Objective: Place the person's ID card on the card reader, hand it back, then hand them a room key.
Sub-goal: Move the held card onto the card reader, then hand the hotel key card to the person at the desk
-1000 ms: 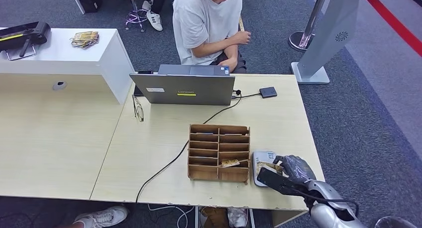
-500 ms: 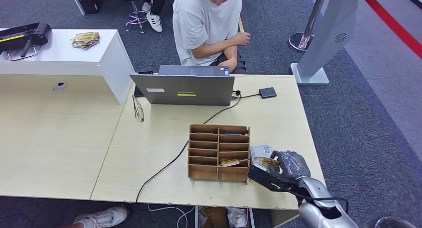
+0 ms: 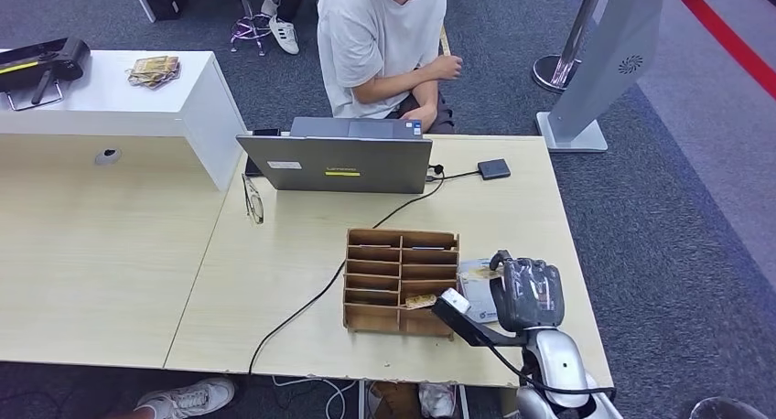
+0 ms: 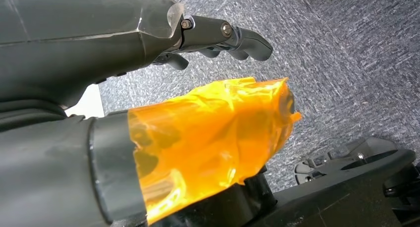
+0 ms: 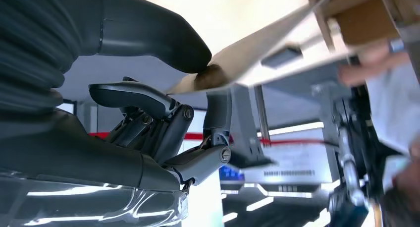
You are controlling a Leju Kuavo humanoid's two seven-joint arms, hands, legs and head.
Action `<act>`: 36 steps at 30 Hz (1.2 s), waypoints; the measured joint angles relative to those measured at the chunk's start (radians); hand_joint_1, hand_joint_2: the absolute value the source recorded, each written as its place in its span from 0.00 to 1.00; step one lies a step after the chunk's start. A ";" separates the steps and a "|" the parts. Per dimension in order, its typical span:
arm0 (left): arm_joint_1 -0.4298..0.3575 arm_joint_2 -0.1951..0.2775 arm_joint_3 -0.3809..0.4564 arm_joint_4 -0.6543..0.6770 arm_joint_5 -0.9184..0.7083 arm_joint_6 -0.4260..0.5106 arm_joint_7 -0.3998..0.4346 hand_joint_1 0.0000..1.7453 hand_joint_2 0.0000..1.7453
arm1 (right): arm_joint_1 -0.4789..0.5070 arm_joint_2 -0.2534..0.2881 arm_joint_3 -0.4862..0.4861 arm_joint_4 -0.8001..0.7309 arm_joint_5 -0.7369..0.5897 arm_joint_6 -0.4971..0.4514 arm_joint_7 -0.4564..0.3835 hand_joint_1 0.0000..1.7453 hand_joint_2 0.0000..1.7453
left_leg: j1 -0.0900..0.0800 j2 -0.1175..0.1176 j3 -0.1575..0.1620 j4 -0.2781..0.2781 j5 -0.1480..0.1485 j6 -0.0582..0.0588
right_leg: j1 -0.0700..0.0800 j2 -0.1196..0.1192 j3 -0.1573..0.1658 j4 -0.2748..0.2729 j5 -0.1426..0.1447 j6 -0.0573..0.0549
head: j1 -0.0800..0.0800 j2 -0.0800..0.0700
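My right hand (image 3: 527, 294) hovers over the table's near right corner, just right of the wooden card rack (image 3: 401, 280). In the right wrist view its thumb and a finger pinch a thin beige card (image 5: 247, 51), seen nearly edge-on. A pale flat card reader (image 3: 474, 295) lies on the table beside and partly under that hand. The rack holds room key cards, one of them (image 3: 423, 300) sticking out of a lower slot. The person (image 3: 382, 44) sits behind the laptop with arms folded. My left hand (image 4: 218, 36) hangs over carpet, holding nothing, its fingers apart.
A grey laptop (image 3: 334, 163) stands at the table's far edge, with a cable (image 3: 302, 309) running to the near edge. A small black box (image 3: 492, 169) lies right of the laptop and glasses (image 3: 253, 199) left of it. A white counter (image 3: 119, 90) stands at the far left.
My right hand has risen from the card reader and turned, lifting the card with it. The person has stayed put.
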 joint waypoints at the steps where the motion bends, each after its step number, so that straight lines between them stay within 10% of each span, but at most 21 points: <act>1: 0.000 0.000 0.000 0.000 0.000 0.000 0.000 0.00 0.00 | 0.005 0.012 -0.009 -0.017 0.015 -0.020 -0.009 1.00 1.00 | 0.000 0.000 -0.001 0.000 0.000 0.000 | 0.000 0.000 -0.001 0.000 0.000 0.000 | 0.000 0.000; 36: 0.000 0.001 0.001 0.000 0.010 -0.001 -0.017 0.00 0.00 | -0.040 0.117 0.086 -0.234 -0.167 -0.084 -0.204 1.00 1.00 | 0.000 0.000 -0.005 0.000 0.000 0.000 | 0.000 0.000 -0.004 0.000 0.000 0.000 | 0.000 0.000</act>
